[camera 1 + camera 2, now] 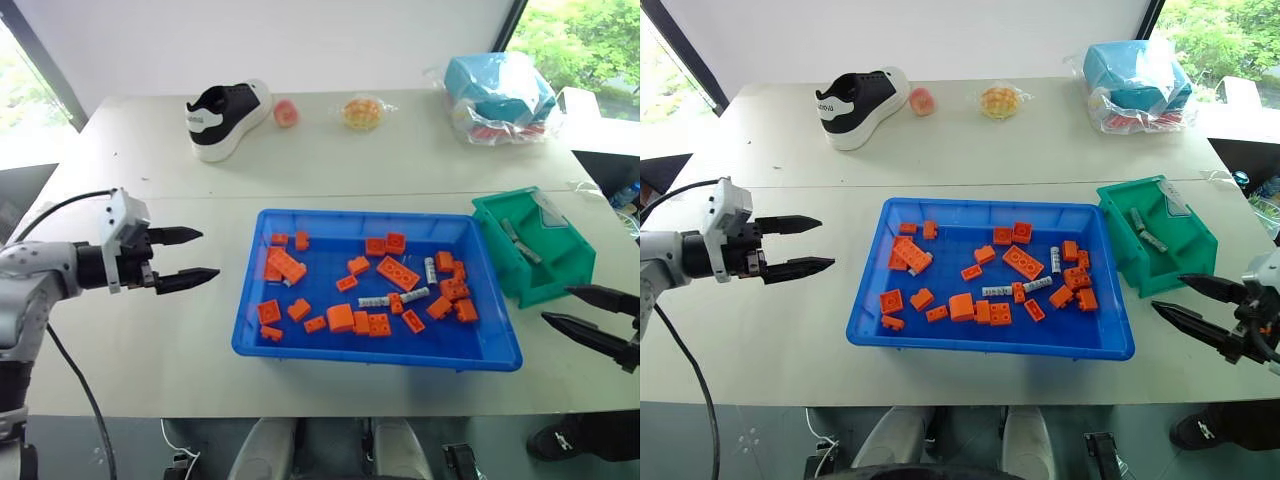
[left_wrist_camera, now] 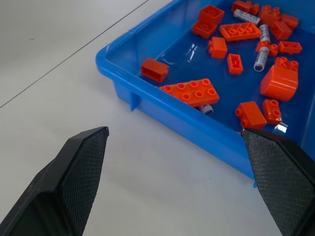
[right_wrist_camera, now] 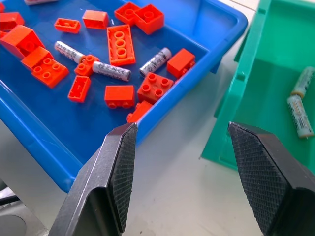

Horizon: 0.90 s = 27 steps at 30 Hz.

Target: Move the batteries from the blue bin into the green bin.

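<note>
Far table edge — sneaker [image 1: 228,118], peach [image 1: 286,113], bagged bundle [image 1: 500,97] (turquoise); orange bricks [image 1: 398,272].

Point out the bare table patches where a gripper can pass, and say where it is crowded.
Bare tabletop lies between the left gripper and the blue bin, and in the band between that bin's far rim and the shoe. A narrow gap separates the blue bin from the green bin. Crowded: the blue bin's floor, strewn with orange bricks and batteries.

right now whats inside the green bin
Two batteries lie on the floor of the green bin, side by side. In the head views a pale flat piece sits at its far corner; what it is cannot be told. The bin's near wall hides part of its floor.
</note>
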{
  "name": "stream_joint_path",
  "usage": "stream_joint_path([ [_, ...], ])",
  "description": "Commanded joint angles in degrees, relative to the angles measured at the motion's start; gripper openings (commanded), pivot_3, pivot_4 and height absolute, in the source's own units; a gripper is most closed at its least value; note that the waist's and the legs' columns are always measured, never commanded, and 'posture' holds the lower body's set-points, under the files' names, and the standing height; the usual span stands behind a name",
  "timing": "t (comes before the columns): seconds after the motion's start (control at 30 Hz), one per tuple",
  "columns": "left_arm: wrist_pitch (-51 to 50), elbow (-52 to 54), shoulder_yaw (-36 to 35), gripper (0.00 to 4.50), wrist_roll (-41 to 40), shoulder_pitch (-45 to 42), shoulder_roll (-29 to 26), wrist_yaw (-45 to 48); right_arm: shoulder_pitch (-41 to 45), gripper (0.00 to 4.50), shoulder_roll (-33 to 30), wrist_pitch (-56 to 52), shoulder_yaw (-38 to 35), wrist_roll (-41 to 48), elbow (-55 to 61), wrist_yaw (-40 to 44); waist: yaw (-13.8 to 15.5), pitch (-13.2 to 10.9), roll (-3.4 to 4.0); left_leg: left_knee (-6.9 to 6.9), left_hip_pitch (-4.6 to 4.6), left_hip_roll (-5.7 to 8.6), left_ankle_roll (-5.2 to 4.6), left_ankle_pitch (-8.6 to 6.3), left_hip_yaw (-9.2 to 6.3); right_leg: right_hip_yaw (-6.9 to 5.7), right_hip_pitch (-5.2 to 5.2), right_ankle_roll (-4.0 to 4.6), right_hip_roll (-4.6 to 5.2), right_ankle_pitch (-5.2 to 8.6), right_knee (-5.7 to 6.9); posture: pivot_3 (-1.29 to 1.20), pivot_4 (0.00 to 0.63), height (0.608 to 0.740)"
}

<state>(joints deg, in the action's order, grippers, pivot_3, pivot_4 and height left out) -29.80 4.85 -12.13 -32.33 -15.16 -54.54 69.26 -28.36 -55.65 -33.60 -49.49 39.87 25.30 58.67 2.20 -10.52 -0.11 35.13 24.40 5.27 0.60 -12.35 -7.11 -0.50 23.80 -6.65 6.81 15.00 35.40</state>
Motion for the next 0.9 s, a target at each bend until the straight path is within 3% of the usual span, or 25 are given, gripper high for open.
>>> stream_joint_path([
  [0.03,-0.5,2.7,-1.6,4.50,-1.3,1.0,-0.9,0.6,0.7,3.01,-0.5,-0.1,0.1,-1.0,0.0,0.8,0.0,0.0,-0.02,0.01,0.00,0.00,0.00,0.00,0.01,0.01,0.00,0.01,0.00,0.00,0.00,0.00,0.150,0.730],
  [0.9,-2.5,4.0,-1.4,4.50,-2.0,-0.1,-0.5,0.2,4.1,3.01,-0.2,-3.0,2.7,-3.4,3.6,-0.5,0.0,0.0,-0.03,0.18,-0.42,-0.09,-0.01,0.02,0.31,0.16,-0.26,0.10,-0.05,-0.03,0.18,0.00,0.150,0.730],
])
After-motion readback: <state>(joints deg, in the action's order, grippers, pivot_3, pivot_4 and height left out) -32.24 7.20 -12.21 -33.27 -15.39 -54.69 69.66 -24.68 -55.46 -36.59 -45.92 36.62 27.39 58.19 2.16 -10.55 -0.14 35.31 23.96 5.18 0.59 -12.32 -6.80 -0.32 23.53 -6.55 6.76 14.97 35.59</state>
